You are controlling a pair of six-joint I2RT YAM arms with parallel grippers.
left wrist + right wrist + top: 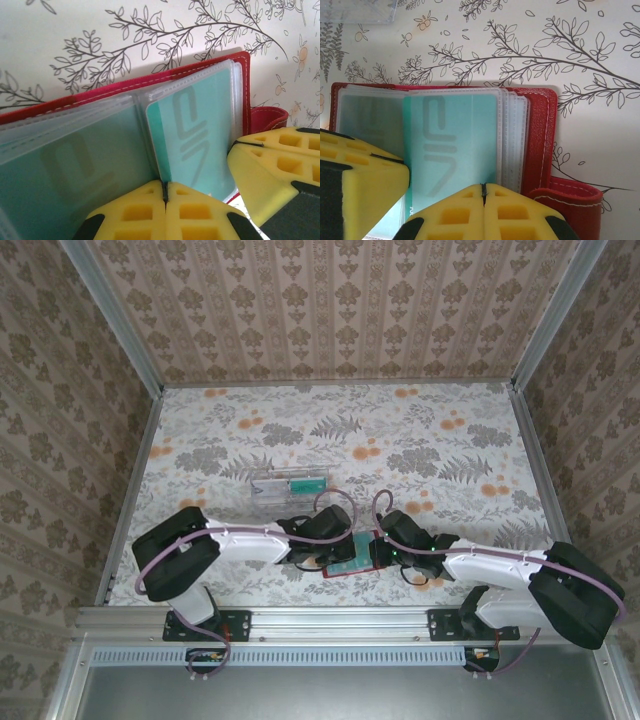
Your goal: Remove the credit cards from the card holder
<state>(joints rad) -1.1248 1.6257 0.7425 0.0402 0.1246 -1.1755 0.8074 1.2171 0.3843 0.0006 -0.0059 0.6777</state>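
The red card holder (pixel 338 571) lies open on the floral table near the front edge, its clear sleeves fanned out (pixel 540 135) (pixel 125 85). A teal credit card (pixel 195 135) (pixel 455 140) shows in the top sleeve, and another (pixel 65 170) sits in the sleeve to its left. My left gripper (pixel 165 186) (pixel 335 540) is shut, pinching the near edge of the teal card. From the other side, my right gripper (pixel 483 187) (pixel 385 545) is shut on the right edge of the holder's sleeves. Each gripper's yellow finger shows in the other wrist view.
A clear plastic tray (pixel 290 485) (pixel 357 12) stands just behind the holder, with a teal card (pixel 305 481) in it. The holder's red strap (pixel 570 205) sticks out on the right. Patterned walls enclose the table on three sides.
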